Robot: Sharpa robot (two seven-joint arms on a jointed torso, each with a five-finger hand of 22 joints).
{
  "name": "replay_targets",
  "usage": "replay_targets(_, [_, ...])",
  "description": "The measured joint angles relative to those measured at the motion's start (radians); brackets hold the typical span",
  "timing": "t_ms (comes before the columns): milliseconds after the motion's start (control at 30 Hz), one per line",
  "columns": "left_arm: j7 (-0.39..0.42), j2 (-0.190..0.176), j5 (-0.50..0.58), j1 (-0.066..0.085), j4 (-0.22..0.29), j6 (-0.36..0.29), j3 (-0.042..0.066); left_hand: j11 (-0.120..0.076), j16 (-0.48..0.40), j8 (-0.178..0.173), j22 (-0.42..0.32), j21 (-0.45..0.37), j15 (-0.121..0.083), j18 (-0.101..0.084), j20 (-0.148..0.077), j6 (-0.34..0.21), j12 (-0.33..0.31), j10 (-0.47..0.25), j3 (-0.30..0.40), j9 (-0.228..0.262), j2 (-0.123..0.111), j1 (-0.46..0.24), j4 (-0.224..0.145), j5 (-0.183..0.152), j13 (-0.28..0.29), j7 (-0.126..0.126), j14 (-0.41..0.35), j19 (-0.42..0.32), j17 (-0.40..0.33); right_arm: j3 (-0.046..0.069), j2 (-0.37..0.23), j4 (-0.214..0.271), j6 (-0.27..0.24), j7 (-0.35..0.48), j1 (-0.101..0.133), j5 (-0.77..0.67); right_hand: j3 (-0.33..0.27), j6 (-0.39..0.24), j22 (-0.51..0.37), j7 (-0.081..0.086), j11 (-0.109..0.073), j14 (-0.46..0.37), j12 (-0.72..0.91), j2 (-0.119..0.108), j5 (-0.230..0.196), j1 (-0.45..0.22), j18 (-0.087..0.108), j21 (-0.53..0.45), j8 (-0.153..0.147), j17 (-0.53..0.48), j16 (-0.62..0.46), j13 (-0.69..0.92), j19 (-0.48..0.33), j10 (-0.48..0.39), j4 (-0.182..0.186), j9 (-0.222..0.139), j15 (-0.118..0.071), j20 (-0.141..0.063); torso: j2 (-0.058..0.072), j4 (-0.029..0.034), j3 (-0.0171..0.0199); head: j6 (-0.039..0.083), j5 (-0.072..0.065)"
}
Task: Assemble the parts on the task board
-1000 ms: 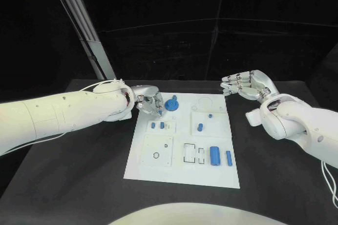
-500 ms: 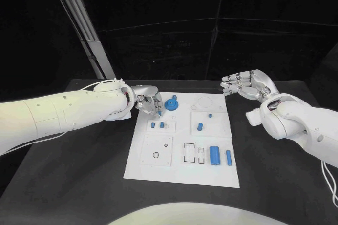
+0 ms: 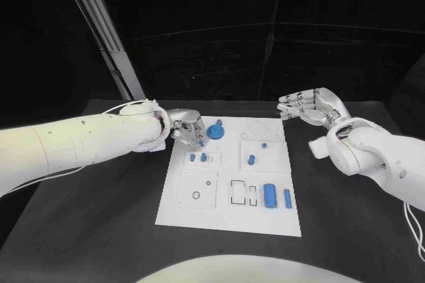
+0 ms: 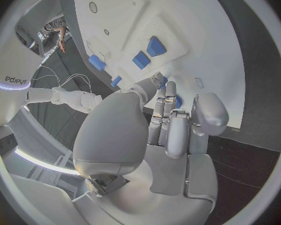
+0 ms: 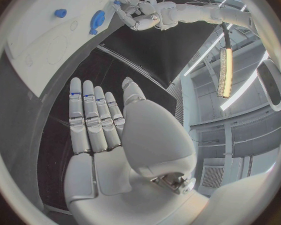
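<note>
The white task board lies mid-table. My left hand hovers over its far left corner, fingers curled together beside a round blue part. Two small blue pieces stand just below the fingertips. In the left wrist view the fingers press close to the thumb, and a bit of blue shows behind them; whether it is held is unclear. My right hand stays beyond the far right corner, fingers slightly bent and close together, holding nothing. Two blue pegs and two blue blocks sit further right.
A slanted metal pole rises behind the table's far left. Empty rectangular slots lie beside the blue blocks. Black table surrounds the board on both sides.
My left hand has stayed almost in place, near the two small pieces. The right hand has not moved.
</note>
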Motion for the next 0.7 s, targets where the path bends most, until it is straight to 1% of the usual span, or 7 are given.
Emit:
replay_targets(400, [-0.001,0.003,0.001,0.000,-0.001,0.008,0.000,0.000,0.000,-0.001,-0.001,0.000,0.000,0.000,0.000,0.000,0.000,0.000,0.001,0.000,0.000,0.000,-0.002,0.000,0.001,0.000,0.000,0.000,-0.002,0.000,0.001,0.000,0.000,0.001,0.000,0.000,0.000,0.000,-0.001,0.000,0.000,0.000,0.000,0.000,0.000,0.000,0.000,0.000,0.000,0.000,0.000,0.000,0.000,0.000,0.000,0.000,0.000,0.000,0.000,0.0001,-0.0003,-0.003,0.001])
replay_targets(467, [-0.002,0.003,0.001,0.000,-0.003,0.010,0.000,0.000,-0.001,-0.007,-0.002,0.000,0.000,0.000,0.000,0.000,-0.007,0.000,0.003,0.000,0.000,0.000,-0.003,0.000,0.001,0.000,0.000,0.000,-0.007,0.000,0.001,0.000,0.000,0.001,0.000,0.000,0.000,0.000,-0.001,0.000,0.000,0.000,0.000,0.000,0.000,0.000,0.000,0.000,0.000,0.000,0.000,0.000,0.000,0.000,0.000,0.000,0.000,0.000,0.000,0.0001,-0.0004,-0.004,0.001])
replay_targets(533, [-0.003,0.004,0.001,0.000,-0.005,0.013,0.000,0.000,-0.006,-0.013,-0.004,-0.001,0.000,0.000,0.000,0.000,-0.015,0.000,0.003,0.000,-0.005,-0.005,-0.003,0.000,0.001,0.000,0.000,0.000,-0.010,0.000,0.001,0.000,0.000,0.001,0.000,0.000,0.000,0.000,-0.001,0.000,0.000,0.000,0.000,0.000,0.000,0.000,0.000,0.000,0.000,0.000,0.000,0.000,0.000,0.000,0.000,0.000,0.000,0.000,0.000,0.0001,-0.0004,-0.004,0.001])
replay_targets(567, [-0.004,0.004,0.001,0.000,-0.006,0.014,0.000,0.000,-0.007,-0.016,-0.007,-0.004,0.000,0.000,0.000,0.000,-0.017,0.000,0.003,0.000,-0.004,-0.007,-0.003,0.000,0.001,0.000,0.000,0.000,-0.012,0.000,0.001,0.000,0.000,0.001,0.000,0.000,0.000,0.000,-0.001,0.000,0.000,0.000,0.000,0.000,0.000,0.000,0.000,-0.003,0.000,0.000,0.000,0.000,0.000,0.000,0.000,0.000,0.000,0.000,0.000,0.0001,-0.0005,-0.004,0.001])
replay_targets(700, [-0.010,0.005,0.001,0.001,-0.012,0.022,0.000,0.013,-0.012,-0.035,-0.021,-0.019,0.000,0.000,0.005,-0.017,-0.033,-0.013,0.003,-0.002,-0.007,-0.014,-0.003,0.000,-0.002,0.013,0.000,-0.006,-0.023,0.000,0.000,0.000,0.000,0.001,0.000,0.000,-0.003,0.000,-0.002,0.000,0.000,0.000,0.004,0.004,0.000,0.004,0.000,-0.007,0.000,-0.002,0.000,0.000,0.003,0.000,-0.003,0.000,0.000,0.003,0.000,0.0000,-0.0005,-0.003,0.001])
